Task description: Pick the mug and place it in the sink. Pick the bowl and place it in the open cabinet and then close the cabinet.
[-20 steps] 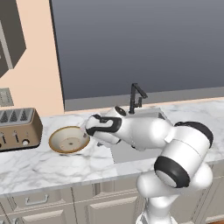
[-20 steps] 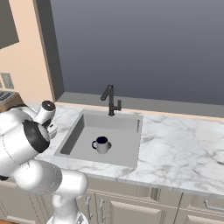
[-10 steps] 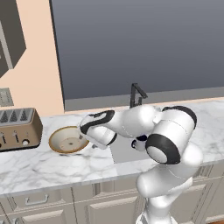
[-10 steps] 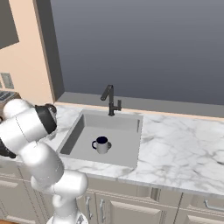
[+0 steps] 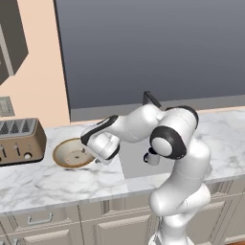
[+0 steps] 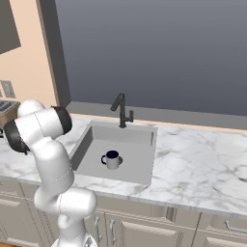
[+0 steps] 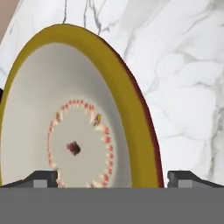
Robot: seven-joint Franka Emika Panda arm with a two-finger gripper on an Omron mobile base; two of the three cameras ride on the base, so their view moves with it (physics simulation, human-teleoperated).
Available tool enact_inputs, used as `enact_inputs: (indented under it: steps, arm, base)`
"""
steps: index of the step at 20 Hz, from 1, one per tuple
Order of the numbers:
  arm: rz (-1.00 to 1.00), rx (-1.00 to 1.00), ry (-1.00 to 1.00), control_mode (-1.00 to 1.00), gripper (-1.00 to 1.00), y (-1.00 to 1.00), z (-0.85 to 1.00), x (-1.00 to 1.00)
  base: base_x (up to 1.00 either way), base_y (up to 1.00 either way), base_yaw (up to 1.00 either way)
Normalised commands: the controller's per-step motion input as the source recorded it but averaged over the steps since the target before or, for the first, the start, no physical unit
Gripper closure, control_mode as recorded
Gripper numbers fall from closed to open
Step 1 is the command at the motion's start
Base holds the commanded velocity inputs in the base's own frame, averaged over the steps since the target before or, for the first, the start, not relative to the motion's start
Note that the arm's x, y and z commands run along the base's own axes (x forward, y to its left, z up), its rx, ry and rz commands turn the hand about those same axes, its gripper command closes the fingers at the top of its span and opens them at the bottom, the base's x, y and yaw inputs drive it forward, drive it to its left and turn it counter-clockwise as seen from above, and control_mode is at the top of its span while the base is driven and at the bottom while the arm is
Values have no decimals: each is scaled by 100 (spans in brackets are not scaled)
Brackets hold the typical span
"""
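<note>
The tan bowl (image 5: 71, 153) with its cream inside sits on the marble counter, right of the toaster. My gripper (image 5: 95, 152) is low at the bowl's right rim. In the hand view the bowl (image 7: 65, 109) looms close, and my gripper (image 7: 113, 179) stands open with its fingertips wide apart and that rim between them, touching nothing that I can see. The grey mug (image 6: 112, 159) stands upright in the sink (image 6: 137, 140); from the left side the mug (image 5: 151, 157) peeks out behind my arm. The taupe cabinet (image 5: 10, 43) hangs at the upper left.
A toaster (image 5: 16, 141) stands at the counter's left end, close to the bowl. The black faucet (image 6: 121, 110) rises behind the sink. My own arm arches over the sink's left part. Cream drawer fronts (image 5: 38, 219) run below the counter.
The hand has crept left and down toward the bowl's right rim while the elbow has swung up and over the sink. Mug and bowl have not moved; the jaws stay wide.
</note>
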Motion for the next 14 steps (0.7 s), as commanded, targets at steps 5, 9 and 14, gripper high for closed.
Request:
enact_inputs:
  steps: [5, 9, 14]
  arm:
    - [0, 0, 0, -100, 100, 21, -22, 20]
    - [0, 0, 0, -100, 100, 3, -1, 0]
    - [-15, 2, -1, -100, 100, -36, 57, -64]
  base:
    - [0, 0, 0]
    - [0, 0, 0]
    - [0, 0, 0]
